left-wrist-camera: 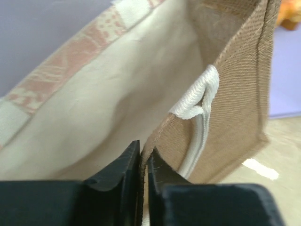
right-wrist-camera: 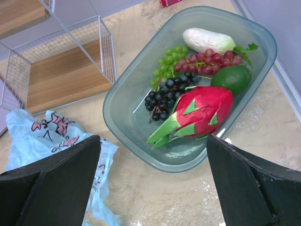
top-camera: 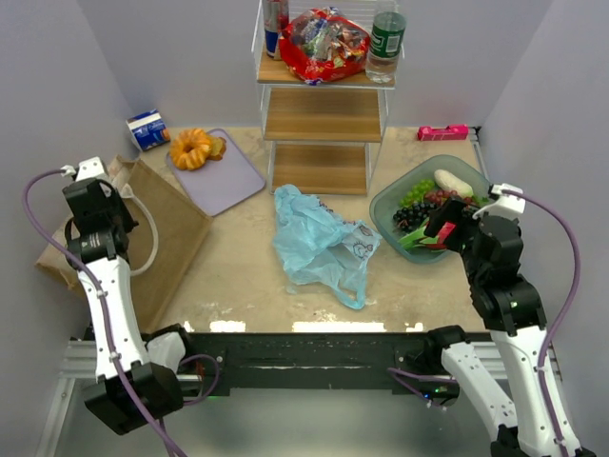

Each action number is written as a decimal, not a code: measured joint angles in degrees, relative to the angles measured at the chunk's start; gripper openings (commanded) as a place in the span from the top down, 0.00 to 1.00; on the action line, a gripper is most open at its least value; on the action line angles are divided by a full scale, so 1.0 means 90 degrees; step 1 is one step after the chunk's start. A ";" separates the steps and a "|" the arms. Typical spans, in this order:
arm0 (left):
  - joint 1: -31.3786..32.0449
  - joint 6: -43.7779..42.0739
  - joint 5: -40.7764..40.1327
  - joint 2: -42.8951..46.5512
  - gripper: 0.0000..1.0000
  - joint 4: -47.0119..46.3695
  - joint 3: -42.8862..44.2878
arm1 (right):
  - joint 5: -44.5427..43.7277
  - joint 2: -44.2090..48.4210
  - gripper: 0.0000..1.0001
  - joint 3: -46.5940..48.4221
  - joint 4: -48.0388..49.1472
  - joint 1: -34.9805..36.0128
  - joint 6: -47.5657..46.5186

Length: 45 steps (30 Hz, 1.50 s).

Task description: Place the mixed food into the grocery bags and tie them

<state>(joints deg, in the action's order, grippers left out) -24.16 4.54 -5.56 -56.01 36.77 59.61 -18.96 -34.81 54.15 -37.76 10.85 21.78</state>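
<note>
The left tool (left-wrist-camera: 143, 159) is pinched narrow on the rim of the brown paper bag (top-camera: 166, 238), with the bag wall caught between the two black fingers. A white loop handle (left-wrist-camera: 200, 117) hangs just beyond the grip. The bag sits at about 9 o'clock on the surface (top-camera: 247, 286) and seems to lean over on its side, mouth toward the left arm.

The right tool (right-wrist-camera: 153, 140) stands wide and holds nothing. It hovers over the green bowl (right-wrist-camera: 136, 127), which is at 3 o'clock on the surface. In the bowl, the pink dragon fruit (right-wrist-camera: 204, 110) lies at its 6 o'clock side and the dark grapes (right-wrist-camera: 164, 96) touch it. The green grapes (right-wrist-camera: 169, 61) and red grapes (right-wrist-camera: 211, 57) are further in, and the pale oblong fruit (right-wrist-camera: 207, 40) is at 12 o'clock.

The light-blue plastic bag (top-camera: 319, 243) lies crumpled at the centre of the surface. At 12 o'clock a wire rack (top-camera: 324, 114) carries on its top shelf the drink can (top-camera: 276, 24), the red snack packet (top-camera: 324, 43) and the clear bottle (top-camera: 385, 38). At 10 o'clock an orange pastry (top-camera: 193, 148) rests on a lilac board (top-camera: 228, 181), with a small carton (top-camera: 148, 129) just beside.
</note>
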 measured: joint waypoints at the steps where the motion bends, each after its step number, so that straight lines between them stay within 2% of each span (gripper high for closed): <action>1: -0.0010 0.0044 0.0214 0.0100 0.97 0.0007 -0.0049 | 0.0002 -0.0007 0.03 0.0000 0.0000 0.0000 0.0000; 2: -0.0012 0.0070 0.0512 0.0250 1.00 0.0027 -0.0114 | 0.0007 -0.0012 0.03 0.0000 0.0000 0.0000 0.0000; 7: -0.0010 0.0379 0.1885 0.0901 1.00 0.0019 -0.0262 | 0.0279 -0.0187 0.03 0.0143 0.0000 0.0000 0.0012; 11: 0.0051 0.0923 0.2956 0.1195 1.00 -0.0474 -0.0410 | 0.0797 -0.0294 0.06 0.0372 0.0078 0.0000 0.0070; 15: 0.0568 0.1462 0.3351 0.1326 1.00 -0.0894 -0.0534 | 0.1236 -0.0308 0.07 0.0435 0.0253 0.0000 0.0153; 24: 0.2441 0.2518 0.3160 0.1615 1.00 -0.1758 -0.1044 | 0.2290 -0.1071 0.12 0.0408 0.0704 0.0000 0.0403; 29: 0.3587 0.2866 0.2545 0.1508 1.00 -0.2113 -0.1455 | 0.2669 -0.1523 0.12 0.0306 0.0981 0.0000 0.0537; 34: 0.5289 0.3121 0.1566 0.1027 1.00 -0.2426 -0.1600 | 0.2783 -0.1603 0.10 0.0187 0.1253 0.0121 0.0746; 38: 0.6387 0.3276 0.0865 0.0471 1.00 -0.2737 -0.1598 | 0.2693 -0.1763 0.09 0.0148 0.1632 0.0714 0.0984; 42: 0.6970 0.3393 0.0566 -0.0034 1.00 -0.3109 -0.1549 | 0.2654 -0.2181 0.08 0.0092 0.2140 0.1528 0.1328; 43: 0.7079 0.3417 0.0527 -0.0136 0.99 -0.3181 -0.1530 | 0.2654 -0.2263 0.08 0.0044 0.2254 0.1702 0.1435; 45: 0.7203 0.3436 0.0517 -0.0233 0.88 -0.3308 -0.1528 | 0.2633 -0.2346 0.08 -0.0068 0.2441 0.1957 0.1651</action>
<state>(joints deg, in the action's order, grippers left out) 40.66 35.46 -0.91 -58.11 7.01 45.87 4.73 -55.92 53.54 -15.79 28.47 36.64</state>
